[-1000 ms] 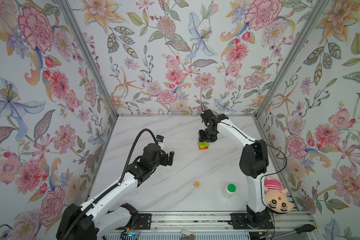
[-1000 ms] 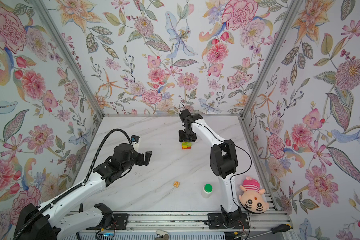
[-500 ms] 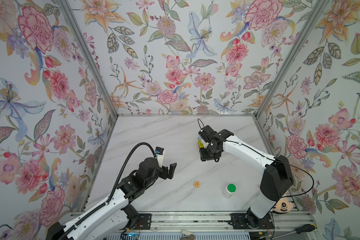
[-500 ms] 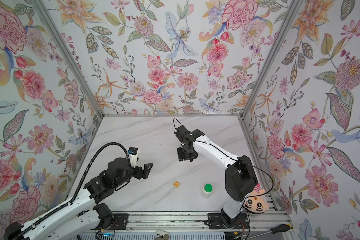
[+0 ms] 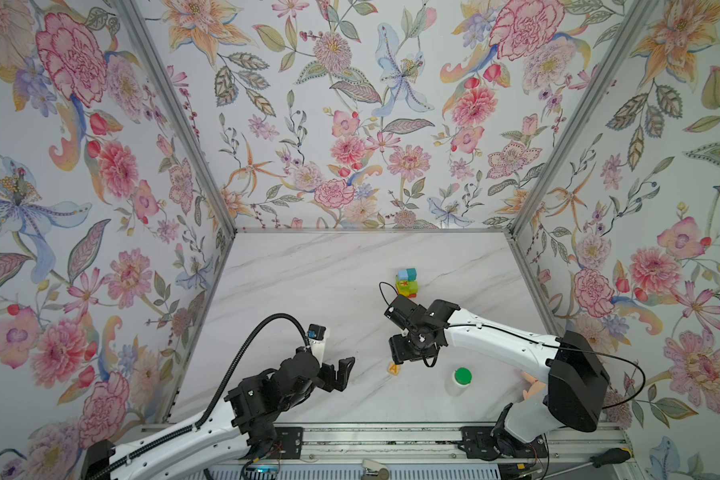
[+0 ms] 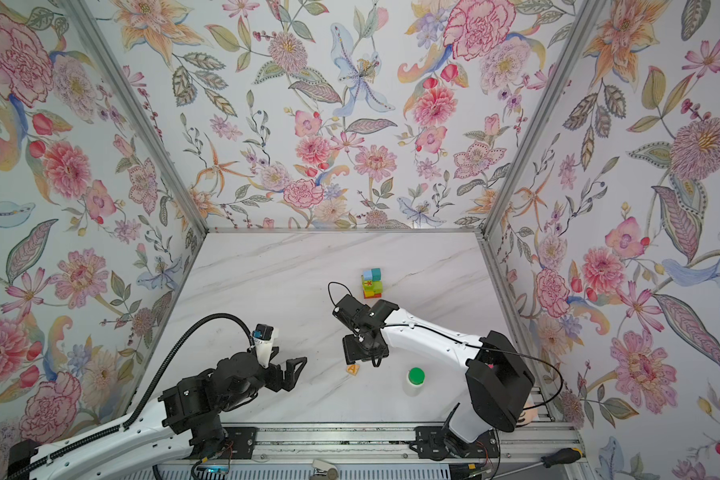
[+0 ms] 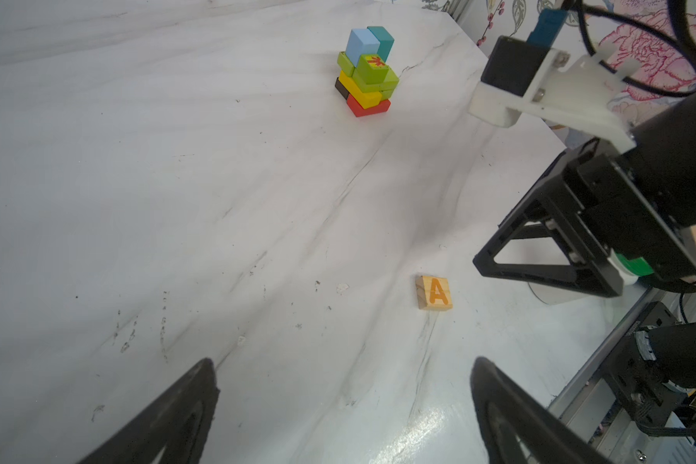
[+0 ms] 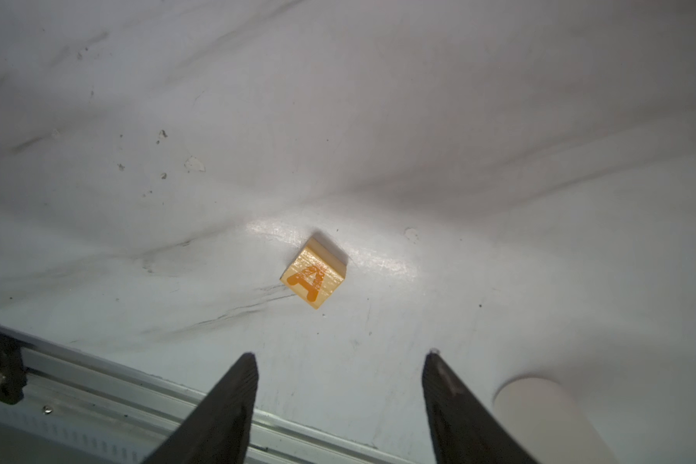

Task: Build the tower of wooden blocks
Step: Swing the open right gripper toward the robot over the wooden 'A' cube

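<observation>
Hovering near the small tan wooden "A" cube (image 8: 313,277), the right gripper (image 8: 340,355) stood released, empty.
Cube lay on white marble tabletop (image 5: 308,282), well apart from multicoloured block tower (image 5: 406,283); left gripper (image 7: 343,361) gaped, empty.

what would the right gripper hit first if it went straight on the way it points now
Probably the tan A cube, which lies on the table just ahead of the open right gripper, slightly off centre between its fingers. Depth is unclear, so it might meet bare table beside the cube.
</observation>
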